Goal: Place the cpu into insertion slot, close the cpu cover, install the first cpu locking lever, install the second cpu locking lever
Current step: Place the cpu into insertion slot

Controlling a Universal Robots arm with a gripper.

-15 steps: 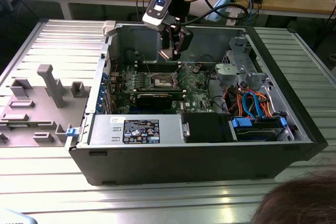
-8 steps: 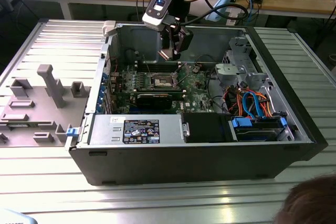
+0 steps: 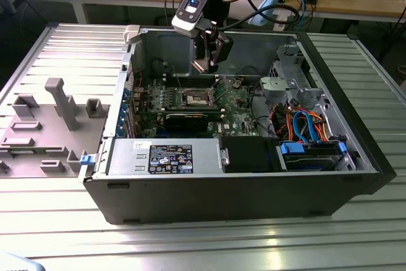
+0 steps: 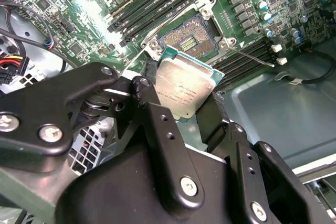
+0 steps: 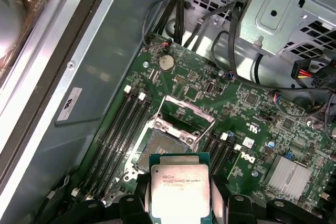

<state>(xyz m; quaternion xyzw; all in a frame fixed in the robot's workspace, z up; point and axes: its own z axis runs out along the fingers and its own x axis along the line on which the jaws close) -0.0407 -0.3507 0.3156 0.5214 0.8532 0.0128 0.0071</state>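
My gripper (image 3: 208, 61) hangs inside the open computer case (image 3: 158, 188), above the motherboard. It is shut on the cpu (image 4: 184, 87), a pale silvery square chip clamped by its edges between the black fingers (image 4: 149, 100). The cpu (image 5: 180, 187) is off the board, a short way above and to one side of the insertion slot (image 5: 160, 148). The slot's dark contact field (image 4: 190, 36) lies bare. The cpu cover (image 5: 176, 129) stands raised at the slot's right edge in the exterior view. A thin wire locking lever (image 4: 251, 57) is swung out beside the slot.
Black memory slots (image 5: 126, 124) flank the socket. A metal drive cage (image 3: 288, 84) with coloured cables (image 3: 304, 125) fills the case at the exterior view's right. The power supply (image 3: 168, 157) lies along the near wall. A grey fixture tray (image 3: 51, 118) lies outside the case at the exterior view's left.
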